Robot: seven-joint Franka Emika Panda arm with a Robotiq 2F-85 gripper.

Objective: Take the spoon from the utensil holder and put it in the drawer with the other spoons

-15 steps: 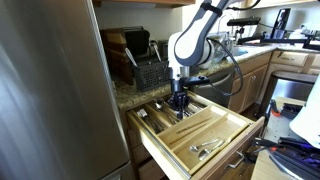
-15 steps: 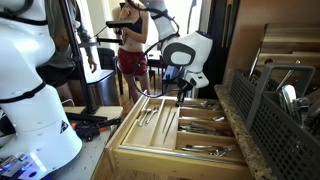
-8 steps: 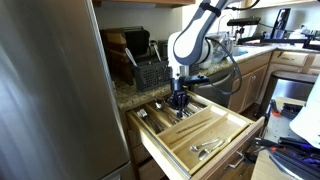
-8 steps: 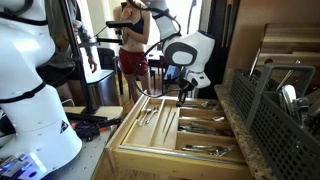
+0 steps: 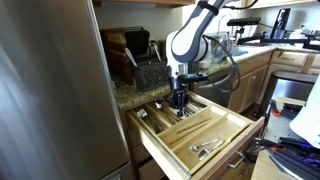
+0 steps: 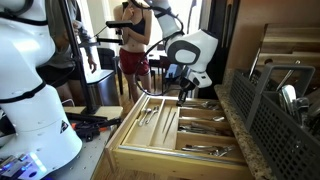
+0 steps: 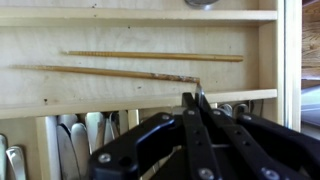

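The pale wooden drawer (image 5: 215, 150) (image 6: 150, 152) stands pulled out below the granite counter. My gripper (image 5: 179, 103) (image 6: 183, 97) hangs low over its back compartments, fingers pointing down. In the wrist view the gripper (image 7: 197, 97) is shut, and a thin silvery sliver of the spoon (image 7: 199, 91) shows pinched at its tips; the rest of the spoon is hidden. The other spoons (image 7: 85, 135) (image 6: 150, 115) lie in narrow compartments just beside the fingers. The black grid utensil holder (image 5: 152, 72) (image 6: 275, 120) stands on the counter behind the drawer.
Two long wooden chopsticks (image 7: 150, 56) lie in the wide compartment past the fingertips. A steel fridge door (image 5: 50, 90) flanks the drawer. A white robot body (image 6: 30, 90) and a person (image 6: 130, 50) stand beyond. More cutlery (image 5: 205, 147) lies in the front compartment.
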